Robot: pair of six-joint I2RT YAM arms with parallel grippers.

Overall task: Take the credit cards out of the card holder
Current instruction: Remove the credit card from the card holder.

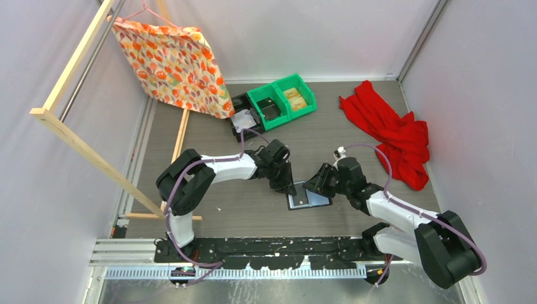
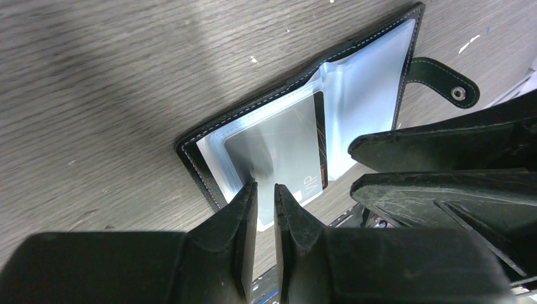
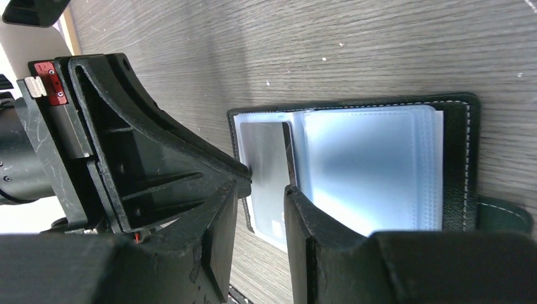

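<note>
Item one: card holder [image 2: 364, 88], a single black leather-like bifold with pale stitching. It lies open and flat on the grey wood-grain tabletop [image 2: 126, 95], directly under both claws. One short rounded snap tab [image 2: 443, 79] with a metal stud juts from the edge farthest from your left claw. Inside is a stack of glossy, translucent blue-grey sleeves [image 3: 367, 164]; their number cannot be counted. Item two: credit card [image 2: 275, 158], one visible. It is thin, flat, rectangular and pale grey, with a dark stripe along one long side. It sits in the half nearest your left claw, its near edge inside the holder's rim. Your left claw [image 2: 266, 206] has its fingers nearly together, over the card. Your right claw [image 3: 265, 188] has its fingers apart astride the card's corner, and one fingertip sits against the sleeve stack. Item three: two green plastic bins [image 1: 282, 101] joined side by side, well beyond your left claw. One holds a dark object, the other yellowish pieces. Item four: one black bin [image 1: 244, 115] just beside them, holding something pale and crumpled. Item five: one rumpled red cloth [image 1: 389, 130], well apart from your right claw on its outer side. Item six: one orange leaf-print cloth [image 1: 174, 60] hanging at a wooden frame [image 1: 76, 57], far beyond your left claw.
</note>
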